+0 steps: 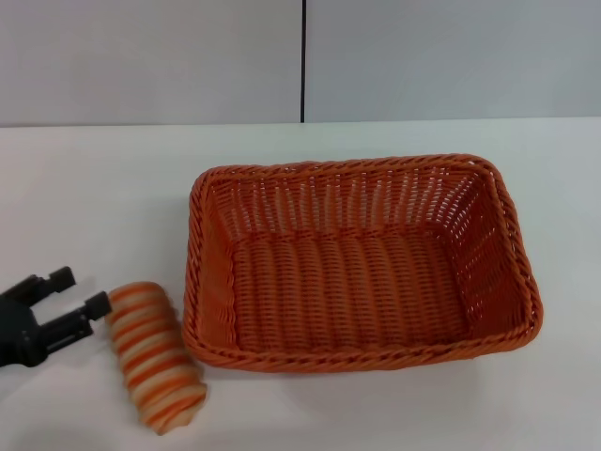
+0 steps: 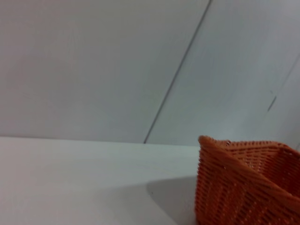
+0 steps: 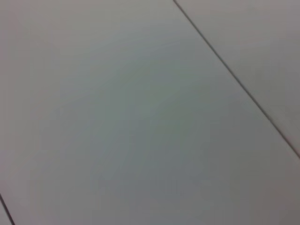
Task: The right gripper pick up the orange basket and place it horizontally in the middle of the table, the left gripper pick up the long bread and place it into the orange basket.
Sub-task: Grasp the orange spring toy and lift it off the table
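Observation:
The orange basket [image 1: 362, 263] lies lengthwise across the middle of the white table [image 1: 94, 188], empty inside. A corner of the orange basket [image 2: 243, 183] also shows in the left wrist view. The long bread [image 1: 153, 354], striped orange and cream, rests on the table just off the basket's left end, near the front. My left gripper [image 1: 77, 293] is at the far left, low over the table, open, with one fingertip touching or almost touching the bread's upper end. The right gripper is out of view.
A pale grey wall [image 1: 150, 56] with a dark vertical seam [image 1: 303, 56] stands behind the table. The right wrist view shows only grey wall panels [image 3: 140, 117].

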`<action>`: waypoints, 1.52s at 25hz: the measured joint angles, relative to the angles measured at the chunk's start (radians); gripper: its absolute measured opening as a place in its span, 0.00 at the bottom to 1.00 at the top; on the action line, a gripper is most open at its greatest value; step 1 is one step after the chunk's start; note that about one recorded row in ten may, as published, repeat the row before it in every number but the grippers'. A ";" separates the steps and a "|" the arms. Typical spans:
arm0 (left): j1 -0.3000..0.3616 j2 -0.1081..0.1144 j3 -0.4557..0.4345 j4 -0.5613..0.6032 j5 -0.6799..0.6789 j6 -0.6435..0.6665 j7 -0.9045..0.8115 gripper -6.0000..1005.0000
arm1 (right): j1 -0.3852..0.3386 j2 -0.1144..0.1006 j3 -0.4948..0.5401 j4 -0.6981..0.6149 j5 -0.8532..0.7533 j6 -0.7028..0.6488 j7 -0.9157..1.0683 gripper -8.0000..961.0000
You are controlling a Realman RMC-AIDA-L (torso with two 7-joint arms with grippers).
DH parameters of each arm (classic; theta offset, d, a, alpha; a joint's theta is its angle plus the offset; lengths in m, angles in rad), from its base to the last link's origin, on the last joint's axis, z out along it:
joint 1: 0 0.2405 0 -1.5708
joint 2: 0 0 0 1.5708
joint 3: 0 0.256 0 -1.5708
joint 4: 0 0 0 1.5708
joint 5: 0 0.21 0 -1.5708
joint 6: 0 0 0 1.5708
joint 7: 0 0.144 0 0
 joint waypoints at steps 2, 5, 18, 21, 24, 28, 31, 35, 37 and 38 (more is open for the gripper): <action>-0.002 -0.003 0.000 0.000 0.009 -0.004 0.001 0.75 | 0.002 -0.001 0.000 0.000 -0.001 0.000 -0.001 0.55; -0.009 -0.013 0.001 0.001 0.031 -0.023 0.005 0.75 | 0.008 -0.002 -0.001 0.000 -0.004 -0.006 -0.002 0.55; -0.029 -0.030 0.001 -0.001 0.079 -0.064 0.001 0.74 | 0.011 -0.008 -0.053 -0.005 -0.008 -0.010 -0.003 0.55; -0.036 -0.030 0.001 -0.003 0.095 -0.069 -0.001 0.74 | 0.011 -0.008 -0.061 -0.004 -0.008 -0.010 -0.004 0.55; -0.041 -0.030 0.001 -0.005 0.104 -0.078 -0.004 0.74 | 0.011 -0.008 -0.063 -0.001 -0.008 -0.010 -0.004 0.55; -0.042 -0.031 0.001 -0.005 0.104 -0.079 -0.005 0.74 | 0.011 -0.008 -0.063 0.000 -0.007 -0.010 -0.003 0.55; -0.042 -0.030 0.001 -0.006 0.105 -0.079 -0.003 0.74 | 0.011 -0.008 -0.063 0.000 -0.005 -0.010 -0.003 0.55; -0.042 -0.031 0.001 -0.006 0.105 -0.078 0.003 0.74 | 0.011 -0.008 -0.060 0.000 -0.003 -0.010 -0.004 0.55; -0.042 -0.031 0.001 -0.006 0.105 -0.079 0.002 0.74 | 0.011 -0.008 -0.057 0.000 -0.002 -0.011 -0.003 0.55; -0.042 -0.031 0.001 -0.006 0.105 -0.079 0.002 0.74 | 0.011 -0.008 -0.056 0.000 -0.002 -0.011 -0.004 0.55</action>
